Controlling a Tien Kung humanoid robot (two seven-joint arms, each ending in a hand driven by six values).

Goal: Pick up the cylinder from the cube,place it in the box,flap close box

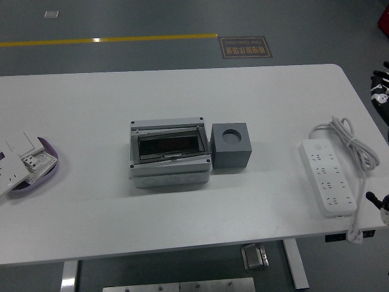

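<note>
Two task items mid-bench (pixel 91 103): grey box (pixel 170 153), its dark clear flap down over the opening; grey cube (pixel 230 146) touching its right side, round socket on top. Cylinder: cannot be made out. Right hand (pixel 380 88): sliver at right edge, finger state cannot be told. White power strip (pixel 328 176) near the right end.

White table (pixel 91 97); grey floor (pixel 121 18) behind, yellow line (pixel 109 40), floor sign (pixel 245 47).
</note>
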